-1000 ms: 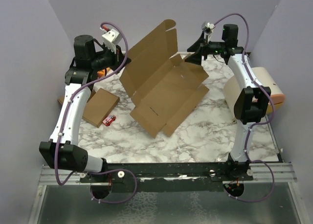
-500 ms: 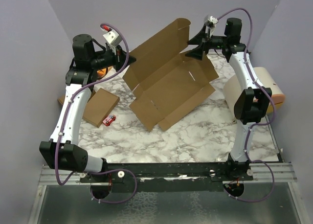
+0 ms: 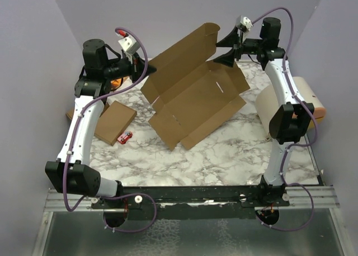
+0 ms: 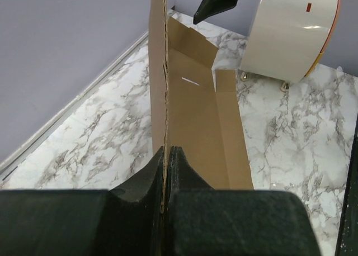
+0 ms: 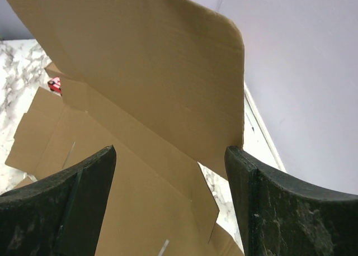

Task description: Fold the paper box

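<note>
Two arms meet at the paper box, which lies half-opened mid-worktop with its rear flap standing up. Left gripper has its jaws clenched on the flap's edge. Right gripper has its jaws spread wide, either side of the flap's other end.

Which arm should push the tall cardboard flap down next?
Probably the right. The right pincer is open at the top corner of the raised flap of the paper box, free to push; the left pincer is clamped on that flap's other end, holding it.
</note>
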### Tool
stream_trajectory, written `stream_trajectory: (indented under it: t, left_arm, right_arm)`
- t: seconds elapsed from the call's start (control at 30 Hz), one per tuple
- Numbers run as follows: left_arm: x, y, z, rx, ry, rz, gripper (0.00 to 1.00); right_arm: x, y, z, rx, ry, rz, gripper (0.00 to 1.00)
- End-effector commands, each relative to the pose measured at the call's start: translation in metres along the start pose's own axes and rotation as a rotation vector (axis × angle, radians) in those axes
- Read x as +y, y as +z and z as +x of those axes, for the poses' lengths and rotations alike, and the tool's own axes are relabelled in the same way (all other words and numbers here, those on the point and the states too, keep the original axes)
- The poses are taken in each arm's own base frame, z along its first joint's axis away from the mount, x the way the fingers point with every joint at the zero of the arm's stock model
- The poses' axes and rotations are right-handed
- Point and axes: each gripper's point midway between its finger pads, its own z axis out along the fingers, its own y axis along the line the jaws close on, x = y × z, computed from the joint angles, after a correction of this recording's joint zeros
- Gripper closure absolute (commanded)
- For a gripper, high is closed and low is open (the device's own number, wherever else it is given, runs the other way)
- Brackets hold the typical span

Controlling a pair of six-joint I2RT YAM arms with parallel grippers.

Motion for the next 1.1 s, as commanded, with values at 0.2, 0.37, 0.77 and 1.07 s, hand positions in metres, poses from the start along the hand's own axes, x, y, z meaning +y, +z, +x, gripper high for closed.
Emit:
stream_trajectory:
  t: [0.2,0.37,0.77,1.07]
  left_arm:
    - [-0.005,0.001,-0.022,-0.038,0.068,0.058,1.0]
    - [-0.008,0.0,-0.023,-0.046,0.083,0.07,1.0]
    - [-0.01,0.001,-0.019,-0.043,0.092,0.087,1.0]
    - [-0.009,-0.002,-0.008,-0.021,0.125,0.078,1.0]
  right_arm:
    - [0.001,-0.015,-0.051,0.045,-0.208,0.112,0.23]
    - [-0.01,-0.016,-0.049,0.062,-0.177,0.147,0.28]
    - [0.023,-0.009,-0.047,-0.003,-0.157,-0.036,0.69]
    - [0.031,-0.012,-0.057,-0.005,-0.212,-0.037,0.98]
